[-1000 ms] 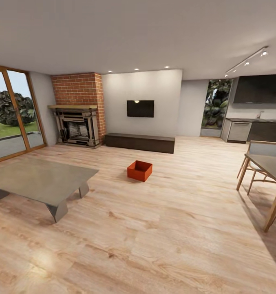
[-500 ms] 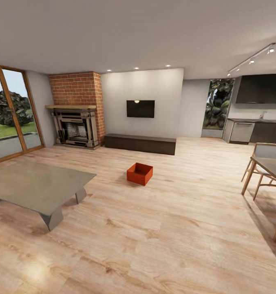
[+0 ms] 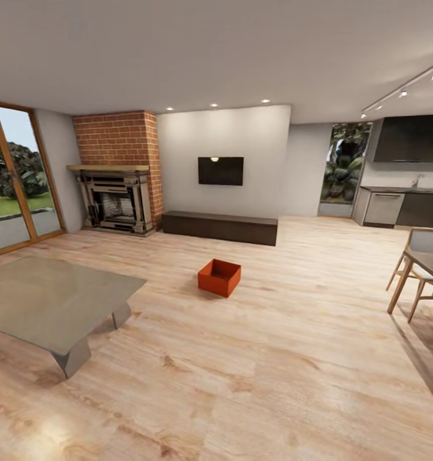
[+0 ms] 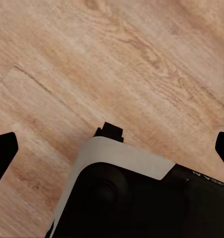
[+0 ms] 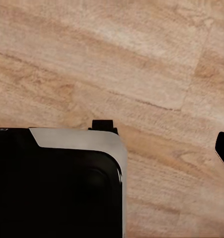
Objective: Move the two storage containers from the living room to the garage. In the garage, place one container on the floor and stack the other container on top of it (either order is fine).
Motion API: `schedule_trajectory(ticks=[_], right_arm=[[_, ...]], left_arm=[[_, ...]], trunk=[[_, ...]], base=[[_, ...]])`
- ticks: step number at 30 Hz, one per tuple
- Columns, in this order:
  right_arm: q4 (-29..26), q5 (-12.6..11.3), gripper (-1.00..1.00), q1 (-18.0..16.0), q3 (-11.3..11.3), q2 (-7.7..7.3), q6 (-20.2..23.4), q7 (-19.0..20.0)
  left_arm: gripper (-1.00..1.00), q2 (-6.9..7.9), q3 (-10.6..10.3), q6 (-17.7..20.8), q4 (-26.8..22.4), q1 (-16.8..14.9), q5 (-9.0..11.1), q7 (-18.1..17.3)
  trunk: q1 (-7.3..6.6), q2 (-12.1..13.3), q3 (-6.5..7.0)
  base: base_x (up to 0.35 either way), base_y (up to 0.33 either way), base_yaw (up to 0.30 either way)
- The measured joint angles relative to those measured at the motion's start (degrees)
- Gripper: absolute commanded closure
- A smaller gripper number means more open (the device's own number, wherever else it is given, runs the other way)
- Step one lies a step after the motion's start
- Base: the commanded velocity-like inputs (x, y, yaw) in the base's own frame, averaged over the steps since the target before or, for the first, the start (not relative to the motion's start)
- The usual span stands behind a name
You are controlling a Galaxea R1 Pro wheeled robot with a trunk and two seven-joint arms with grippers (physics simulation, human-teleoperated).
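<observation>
Ahead, across pale wood-plank floor [image 3: 274,358] of the living room, one orange-red storage container [image 3: 219,277] sitting alone, open-topped, corner turned toward the camera, roughly centered between both arms. Left jaws [image 4: 112,148] spread wide over bare planks; right jaws also spread wide, empty.

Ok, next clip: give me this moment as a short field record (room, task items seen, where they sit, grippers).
room: living room with brick fireplace, wall TV, low dark cabinet
containers seen: one storage container
container placement: upright on the wood-plank floor, in front of the cabinet, apart from the grey coffee table
left gripper: open, empty
right gripper: open, empty
</observation>
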Motion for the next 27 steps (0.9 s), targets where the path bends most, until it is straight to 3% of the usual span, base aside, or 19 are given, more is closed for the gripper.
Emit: schedule_trajectory(ticks=[27], right_arm=[[0.00,0.22,-1.00,0.00,0.08,-0.17,0.41,0.17]], left_arm=[[-1.00,0.00,0.00,0.00,0.00,0.00,0.00,-0.02]], trunk=[[0.00,0.00,0.00]], base=[[0.322,0.000,0.000]])
